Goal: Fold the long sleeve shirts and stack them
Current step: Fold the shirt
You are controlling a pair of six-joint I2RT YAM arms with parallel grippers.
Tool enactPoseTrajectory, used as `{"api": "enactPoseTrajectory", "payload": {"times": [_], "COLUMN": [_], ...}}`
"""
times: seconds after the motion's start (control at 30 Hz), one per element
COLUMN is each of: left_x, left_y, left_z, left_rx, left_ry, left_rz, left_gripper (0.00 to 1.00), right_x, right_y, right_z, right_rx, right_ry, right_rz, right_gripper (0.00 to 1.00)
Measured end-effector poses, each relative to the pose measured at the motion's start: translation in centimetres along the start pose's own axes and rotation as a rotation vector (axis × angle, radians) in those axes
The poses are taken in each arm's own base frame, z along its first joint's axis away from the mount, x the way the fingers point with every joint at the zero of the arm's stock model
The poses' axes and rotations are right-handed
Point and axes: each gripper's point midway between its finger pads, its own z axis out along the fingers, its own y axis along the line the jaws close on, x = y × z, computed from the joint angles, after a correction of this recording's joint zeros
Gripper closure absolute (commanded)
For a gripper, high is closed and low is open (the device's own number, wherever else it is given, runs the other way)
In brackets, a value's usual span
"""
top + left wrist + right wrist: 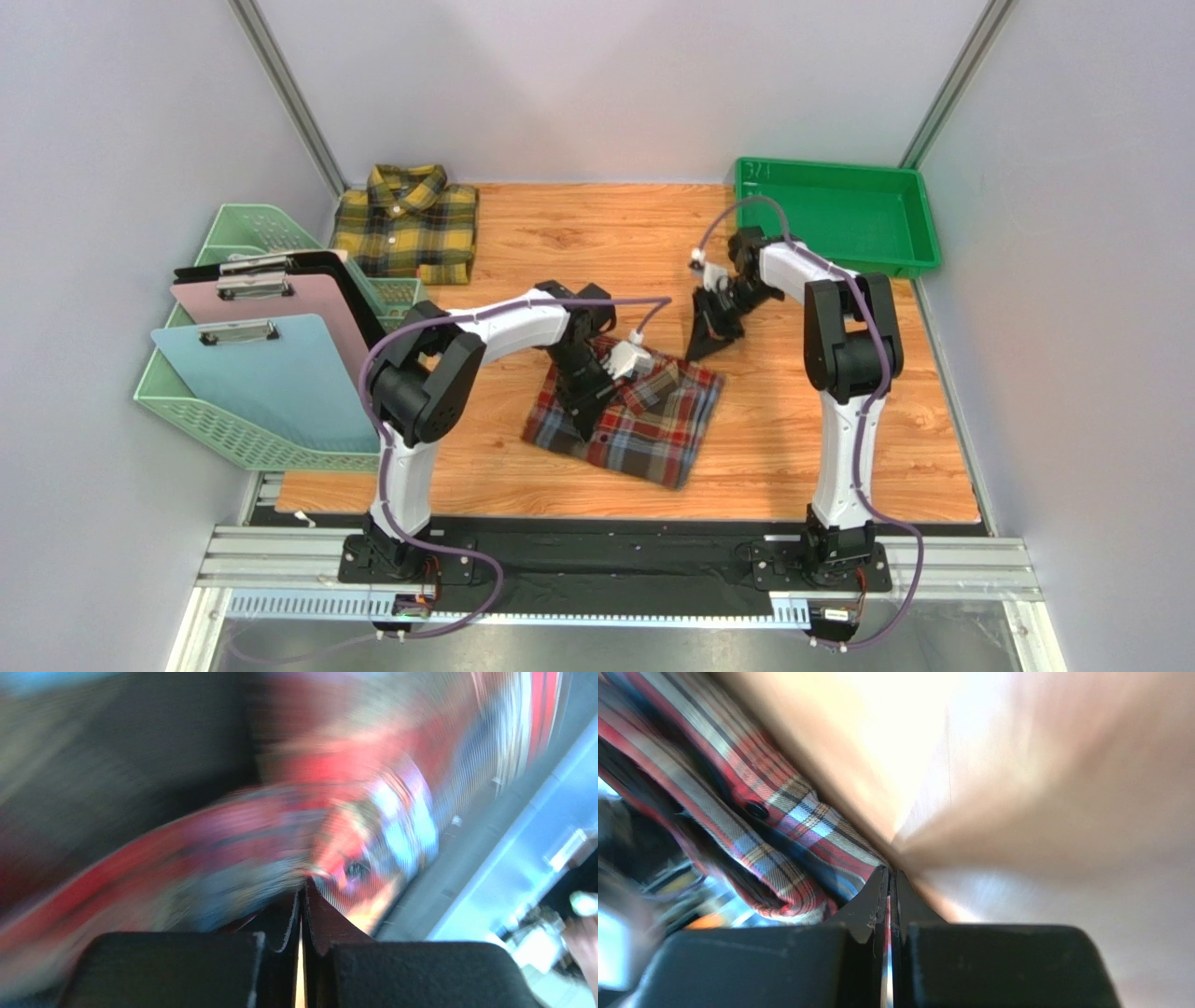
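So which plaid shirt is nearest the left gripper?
The red plaid shirt, in the middle; the yellow plaid shirt lies folded in the back left corner.

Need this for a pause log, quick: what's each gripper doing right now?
Left gripper: closed over the red plaid shirt; blur hides any pinch.
Right gripper: closed, pinching the edge of the red plaid shirt.

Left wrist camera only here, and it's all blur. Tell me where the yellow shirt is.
Observer: The yellow plaid shirt lies folded in the far left corner of the table.
Operator: Report the right gripper.
Observer: The right gripper is shut, by the far right corner of the red plaid shirt. It pinches the cloth.
Operator: Say what's beyond it.
Observer: A green tray sits in the far right corner.
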Motion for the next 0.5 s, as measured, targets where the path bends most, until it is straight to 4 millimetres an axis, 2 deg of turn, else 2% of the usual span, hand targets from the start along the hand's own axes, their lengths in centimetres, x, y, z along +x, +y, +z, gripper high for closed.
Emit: {"api": "enactPoseTrajectory", "payload": {"times": [0.03,0.1,0.17,0.2,0.23,0.3,0.33,0.43,0.5], "left_x": [0.5,1.1,1.1,0.8,0.5,-0.3,-0.6,-1.0,-1.0], "left_y": [-1.2,-3.3,-4.8,-5.2,-5.2,-4.5,-3.7,-0.9,0.4], "left_z": [0.5,1.0,0.8,0.2,-0.6,-3.3,-4.9,-9.5,-11.4], "left_rx": [0.028,0.084,0.122,0.133,0.138,0.141,0.131,0.069,0.030], "left_ry": [0.013,0.026,0.014,-0.008,-0.043,-0.139,-0.192,-0.333,-0.386], "left_rz": [0.009,0.021,0.022,0.019,0.011,-0.023,-0.044,-0.098,-0.117], "left_gripper": [0.88,0.84,0.82,0.78,0.75,0.68,0.66,0.60,0.59], "right_x": [-1.8,-5.0,-6.7,-7.2,-7.3,-6.7,-6.0,-4.0,-3.0], "right_y": [0.1,0.8,1.6,2.0,2.3,2.7,2.8,2.9,3.3], "right_z": [-0.2,-0.7,-1.5,-1.9,-2.2,-3.3,-4.1,-6.8,-8.8], "right_rx": [0.010,0.026,0.039,0.039,0.041,0.043,0.044,0.047,0.043], "right_ry": [-0.034,-0.096,-0.135,-0.148,-0.157,-0.167,-0.173,-0.207,-0.247], "right_rz": [-0.044,-0.136,-0.209,-0.241,-0.259,-0.293,-0.299,-0.308,-0.329], "right_gripper": [1.00,0.96,0.89,0.85,0.78,0.73,0.67,0.59,0.56]}}
